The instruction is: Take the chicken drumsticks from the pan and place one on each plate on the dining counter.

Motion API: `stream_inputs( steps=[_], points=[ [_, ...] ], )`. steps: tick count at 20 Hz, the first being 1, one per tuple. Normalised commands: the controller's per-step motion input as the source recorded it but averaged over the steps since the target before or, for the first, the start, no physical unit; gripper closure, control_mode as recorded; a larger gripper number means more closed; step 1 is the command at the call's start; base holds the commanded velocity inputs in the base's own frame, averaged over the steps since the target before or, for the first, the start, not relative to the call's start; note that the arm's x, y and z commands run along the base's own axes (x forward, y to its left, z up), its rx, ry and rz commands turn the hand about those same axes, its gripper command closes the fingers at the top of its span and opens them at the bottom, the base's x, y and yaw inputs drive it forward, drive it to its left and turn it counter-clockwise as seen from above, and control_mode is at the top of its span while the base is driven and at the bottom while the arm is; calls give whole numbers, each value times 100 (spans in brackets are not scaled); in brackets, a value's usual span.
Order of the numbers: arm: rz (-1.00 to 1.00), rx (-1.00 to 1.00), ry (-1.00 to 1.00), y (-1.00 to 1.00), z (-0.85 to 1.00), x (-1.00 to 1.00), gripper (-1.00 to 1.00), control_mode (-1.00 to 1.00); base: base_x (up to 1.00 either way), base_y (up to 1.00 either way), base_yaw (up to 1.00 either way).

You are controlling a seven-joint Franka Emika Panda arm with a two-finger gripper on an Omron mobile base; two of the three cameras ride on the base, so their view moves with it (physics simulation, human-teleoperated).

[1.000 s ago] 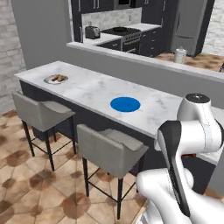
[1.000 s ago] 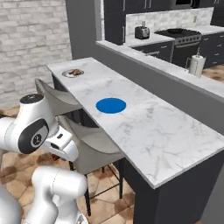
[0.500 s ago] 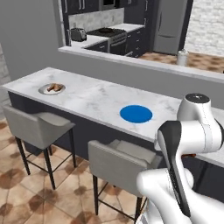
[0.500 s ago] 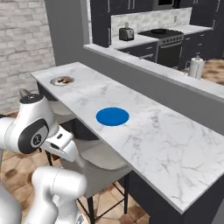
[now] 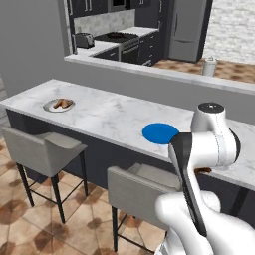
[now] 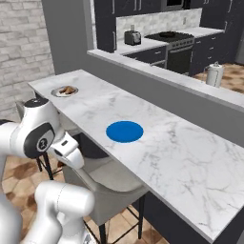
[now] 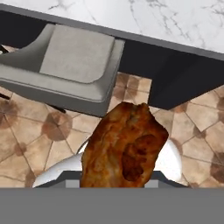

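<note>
My gripper (image 7: 124, 180) is shut on a golden-brown chicken drumstick (image 7: 124, 148), which hides the fingertips; it hangs over the tiled floor, just off the dining counter's (image 7: 175, 19) near edge. A sliver of that drumstick (image 5: 203, 170) shows under my arm. The blue plate (image 5: 160, 133) (image 6: 124, 131) lies bare on the marble dining counter (image 5: 109, 112) (image 6: 181, 152). The white plate (image 5: 59, 104) (image 6: 64, 91) at the counter's far left end carries another drumstick (image 5: 62, 103) (image 6: 68, 89). I cannot make out the pan.
Grey stools (image 5: 42, 144) (image 5: 144, 187) (image 6: 109, 181) (image 7: 76, 57) stand along the counter's near side. Behind it runs a raised grey ledge (image 5: 149, 72) with a pale canister (image 5: 209, 65) (image 6: 215, 74). A stove (image 5: 117, 37) and toaster (image 6: 132, 36) are at the back.
The base has driven along the counter, so both base views shifted and the blue plate now sits nearer my arm. The arm's pose and its grip on the drumstick are unchanged.
</note>
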Motion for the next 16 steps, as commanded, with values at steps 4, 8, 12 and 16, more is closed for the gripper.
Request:
stream_inputs(
  steps=[4, 8, 12, 16],
  points=[
    [-21, 0, 0, 0, 6, 63, 100, -100, 0, 0, 0],
    [-19, 1, 0, -16, 13, 54, 100, -100, 0, 0, 0],
    [-6, 6, 0, -57, 0, 42, 100, -100, 0, 0, 0],
    [0, 8, 0, -62, 0, 28, 100, -100, 0, 0, 0]
  ],
)
